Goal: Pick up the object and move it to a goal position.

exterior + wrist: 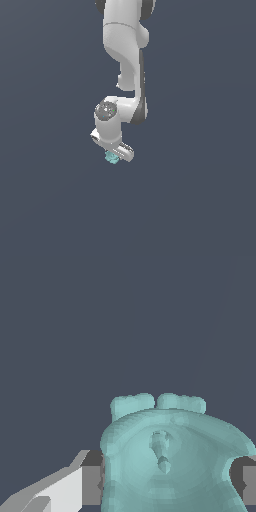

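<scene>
Just below frame centre, tool [116, 155] is pinching the teal chunk [111, 158] between both fingers [92, 483]; grasp step looks done, next needing lift toward goal.

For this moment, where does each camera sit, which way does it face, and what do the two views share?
Exterior view: off the arm at some distance, seemingly looking down on a plain dark surface; it shows the white arm reaching into the frame, ending in the hand over the small teal object.
Wrist view: mounted on the wrist, looking along the hand; the object fills the lower frame between the two fingers.
Shared: the teal object and the hand around it.
</scene>
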Robot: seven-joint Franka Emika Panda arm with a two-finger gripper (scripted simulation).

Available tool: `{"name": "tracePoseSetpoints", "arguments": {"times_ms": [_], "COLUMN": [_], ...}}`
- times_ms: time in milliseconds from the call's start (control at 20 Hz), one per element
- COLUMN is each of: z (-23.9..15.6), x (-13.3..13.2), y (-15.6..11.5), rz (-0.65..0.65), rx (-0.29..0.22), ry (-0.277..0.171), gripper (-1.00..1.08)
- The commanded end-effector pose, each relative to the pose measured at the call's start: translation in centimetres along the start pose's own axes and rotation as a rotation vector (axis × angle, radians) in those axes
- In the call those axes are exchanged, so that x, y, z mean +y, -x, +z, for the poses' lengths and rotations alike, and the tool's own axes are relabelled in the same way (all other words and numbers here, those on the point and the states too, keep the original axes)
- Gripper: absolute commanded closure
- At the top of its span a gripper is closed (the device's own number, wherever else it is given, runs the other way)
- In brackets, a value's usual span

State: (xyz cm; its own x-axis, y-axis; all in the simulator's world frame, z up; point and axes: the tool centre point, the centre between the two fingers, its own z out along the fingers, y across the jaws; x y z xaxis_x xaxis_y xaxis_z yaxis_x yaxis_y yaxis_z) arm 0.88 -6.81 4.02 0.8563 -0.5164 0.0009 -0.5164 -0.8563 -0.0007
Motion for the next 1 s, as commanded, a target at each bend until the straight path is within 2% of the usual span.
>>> {"name": "tracePoseSetpoints", "arguments": {"times_ms": [0, 450, 950], "z": [0.1, -1.6, -9.0], "x": [0.0, 0.1, 0.5], "y": [0.0, -0.3, -2.0], "rz": [0.000, 0.000, 0.000], "rx": [-0.001, 0.000, 0.000], "ry": [0.001, 0.000, 0.000], "gripper": [1.08, 1.08, 1.08]}}
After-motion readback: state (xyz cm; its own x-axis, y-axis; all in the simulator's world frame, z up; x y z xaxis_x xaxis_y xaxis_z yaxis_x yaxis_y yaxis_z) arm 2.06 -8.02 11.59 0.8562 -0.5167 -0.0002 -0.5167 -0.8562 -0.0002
